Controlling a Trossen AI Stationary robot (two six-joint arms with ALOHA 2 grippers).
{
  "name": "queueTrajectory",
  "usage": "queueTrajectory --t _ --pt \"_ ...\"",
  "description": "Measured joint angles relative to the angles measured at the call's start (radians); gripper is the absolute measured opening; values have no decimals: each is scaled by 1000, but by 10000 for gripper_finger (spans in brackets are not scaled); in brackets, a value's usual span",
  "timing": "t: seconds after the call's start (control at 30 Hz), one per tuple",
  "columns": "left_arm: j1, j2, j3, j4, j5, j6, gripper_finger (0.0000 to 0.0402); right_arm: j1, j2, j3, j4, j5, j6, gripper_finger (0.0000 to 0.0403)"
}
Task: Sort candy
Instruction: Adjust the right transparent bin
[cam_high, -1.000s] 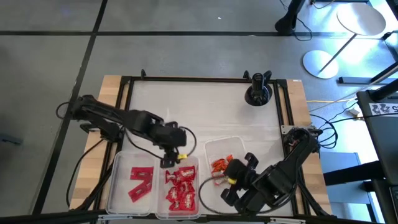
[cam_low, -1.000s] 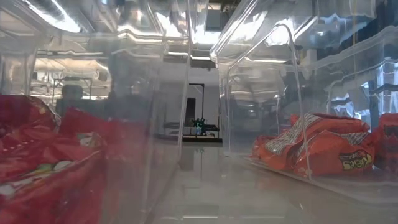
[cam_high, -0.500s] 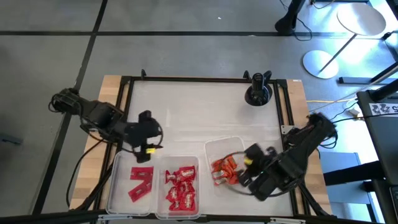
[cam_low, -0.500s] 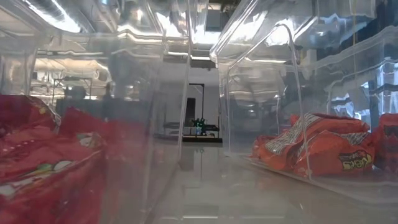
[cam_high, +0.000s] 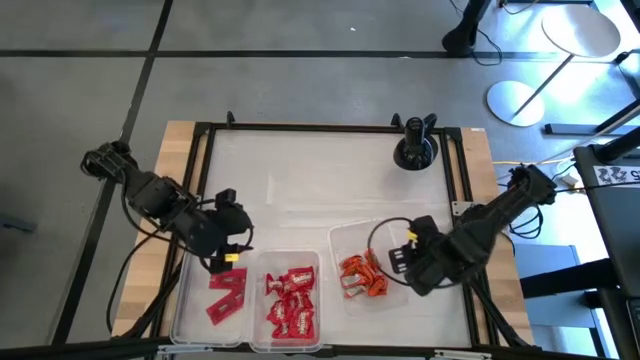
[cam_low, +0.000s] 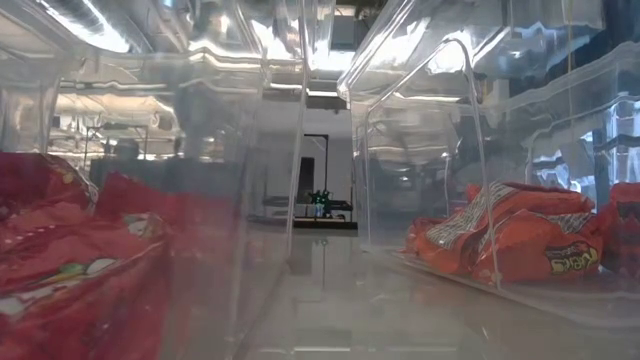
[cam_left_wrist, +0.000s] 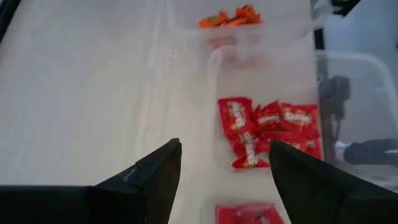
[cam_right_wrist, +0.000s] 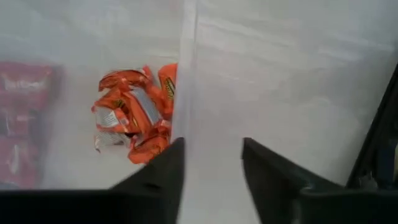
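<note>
The right hand (cam_high: 403, 262) has its fingers apart with nothing between them, at the edge of the right bin (cam_high: 345, 232), and the orange candy (cam_high: 360, 276), a small heap I cannot count exactly, lies just beside it, toward the middle of the table (cam_high: 320, 180). The left hand (cam_high: 226, 255) is also open and empty; just in front of it, in the left bin (cam_high: 192, 268), lie the flat red bars (cam_high: 227, 294), about three, the top one across the bin and the lower one slanting. Beyond them, the middle bin (cam_high: 300, 258) holds the small red packets (cam_high: 291, 302), perhaps seven or eight; no loose candy shows on the table, so the sorting seems nearly finished.
</note>
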Motion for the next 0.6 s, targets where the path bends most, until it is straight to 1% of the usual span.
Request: queueTrajectory --t 0.13,0.2,0.27,0.37,0.47,0.6 --pt "-21 -1 -33 -27 -43 -43 233 -41 13 -1 19 -6 -33 233" --pt "-31 -1 -55 -26 -47 -61 233 -56 14 -1 29 -9 -52 261" --pt "-39 -1 -74 -26 -49 -73 233 -67 19 -1 47 -13 -79 280" --pt "-55 0 -99 -22 -49 -98 233 -86 40 -1 53 -27 -105 287" --pt "-66 -1 -126 -22 -50 -113 233 -96 60 -37 98 -63 -137 281" --pt "-73 0 -150 -24 -50 -118 233 -114 62 -146 267 -82 -161 268"
